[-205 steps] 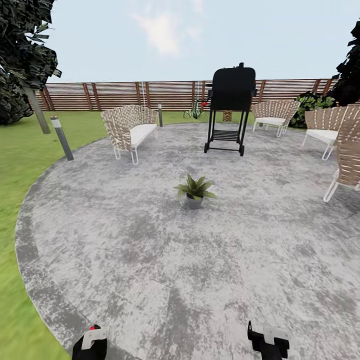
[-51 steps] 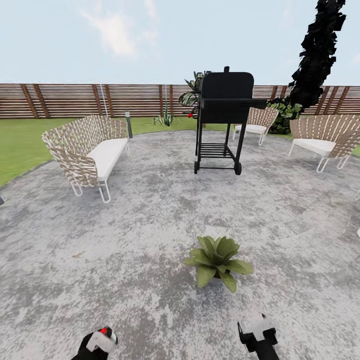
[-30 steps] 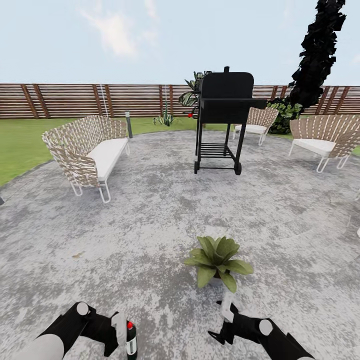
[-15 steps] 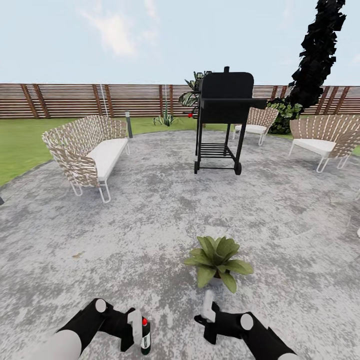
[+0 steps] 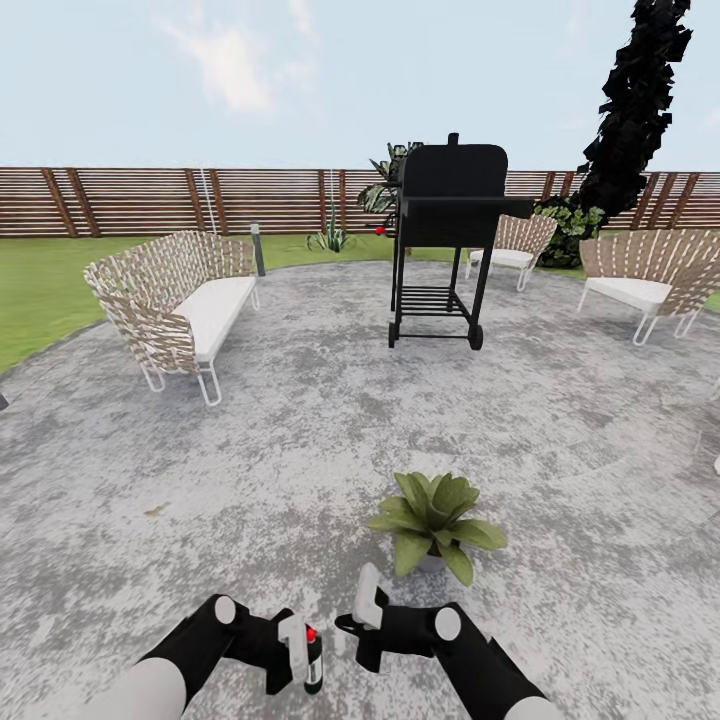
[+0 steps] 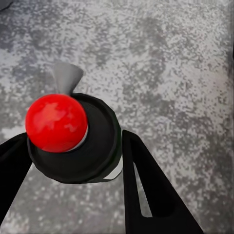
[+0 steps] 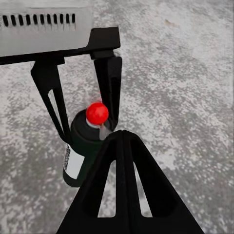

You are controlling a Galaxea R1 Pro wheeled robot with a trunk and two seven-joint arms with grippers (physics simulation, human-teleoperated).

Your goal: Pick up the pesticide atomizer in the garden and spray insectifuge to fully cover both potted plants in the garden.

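Observation:
The pesticide atomizer (image 5: 313,664), a slim black can with a red tip, stands upright in my left gripper (image 5: 303,652), which is shut on it low over the paving. In the left wrist view its red tip (image 6: 56,122) sits between the two black fingers (image 6: 146,190). My right gripper (image 5: 366,606) is shut and hovers just right of the can, pointing at it; its wrist view shows the atomizer (image 7: 80,146) close ahead of my joined fingertips. One potted plant (image 5: 435,518) stands on the patio just beyond my right gripper. A small spiky plant (image 5: 330,238) sits far back by the fence.
A black grill on wheels (image 5: 445,240) stands mid-patio behind the plant. A woven bench (image 5: 175,305) is at the left, and woven chairs (image 5: 645,280) are at the right and back. Lawn and a brown slatted fence (image 5: 130,200) ring the grey paved patio (image 5: 300,440).
Both arms have risen into view and come together: the left gripper carried the atomizer rightward, and the right gripper swung left toward it. Before that, the view closed in on the plant.

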